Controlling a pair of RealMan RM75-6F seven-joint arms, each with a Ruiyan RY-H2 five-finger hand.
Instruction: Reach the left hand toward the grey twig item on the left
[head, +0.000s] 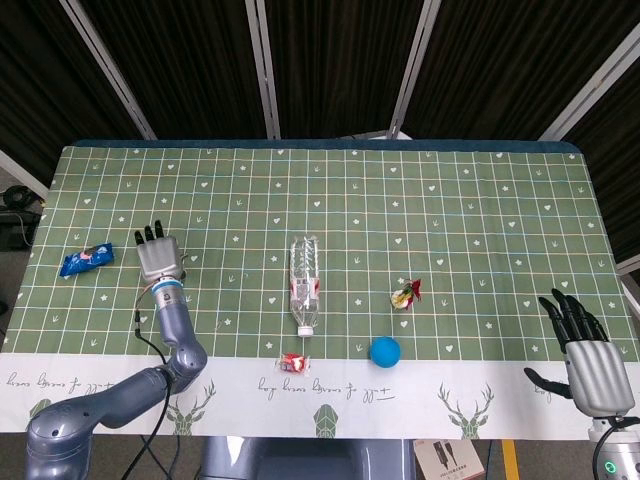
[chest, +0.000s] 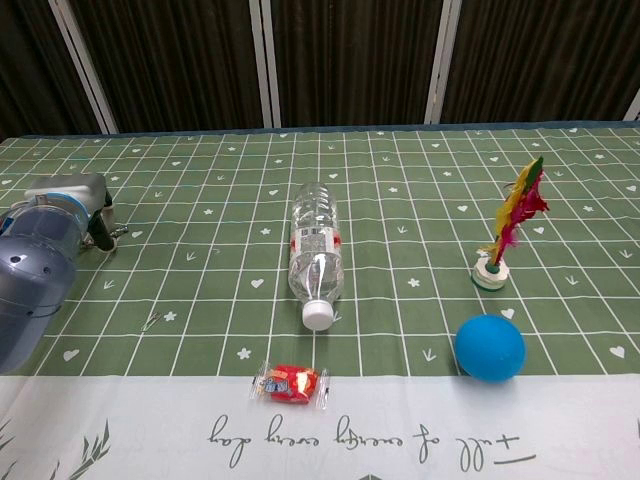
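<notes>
Only the clear bottle (head: 304, 282) lies capped; both hands' fingers spread, gripping nothing

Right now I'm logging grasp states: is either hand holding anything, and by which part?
Nothing is held. The left hand rests on the cloth with fingers extended, and the right hand sits open at the table's right edge.
</notes>
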